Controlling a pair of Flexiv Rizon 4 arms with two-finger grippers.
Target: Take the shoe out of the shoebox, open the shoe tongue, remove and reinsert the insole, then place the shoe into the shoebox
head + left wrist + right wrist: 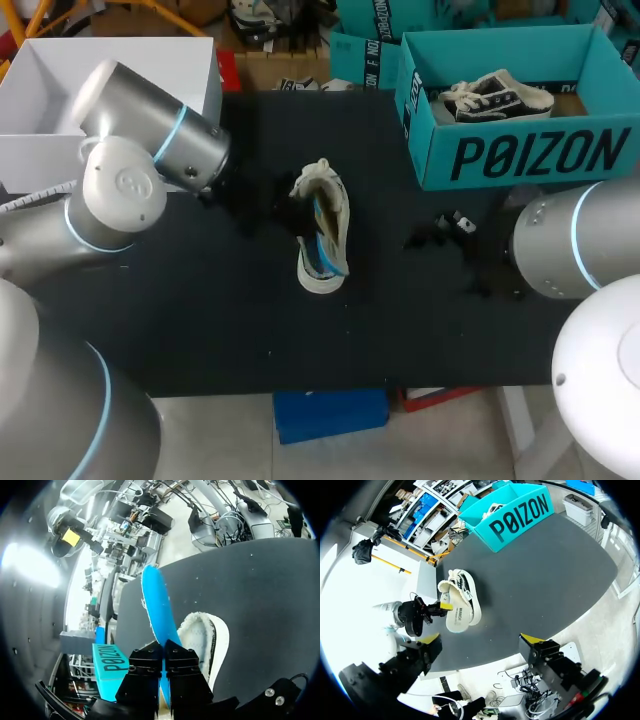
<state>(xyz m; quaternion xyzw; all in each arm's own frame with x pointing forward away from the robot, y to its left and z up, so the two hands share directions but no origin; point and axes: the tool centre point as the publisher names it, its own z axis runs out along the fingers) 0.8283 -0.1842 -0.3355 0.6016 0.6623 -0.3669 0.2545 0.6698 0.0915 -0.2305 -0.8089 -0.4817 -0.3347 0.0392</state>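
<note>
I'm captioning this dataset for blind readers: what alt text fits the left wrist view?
The left gripper is shut on a blue insole at the mouth of a cream shoe on the black table. A teal shoebox shows beside the gripper.

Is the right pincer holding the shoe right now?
No, the right pincer stands wide open with nothing between its fingers, and the shoe lies on the table well ahead of it.
</note>
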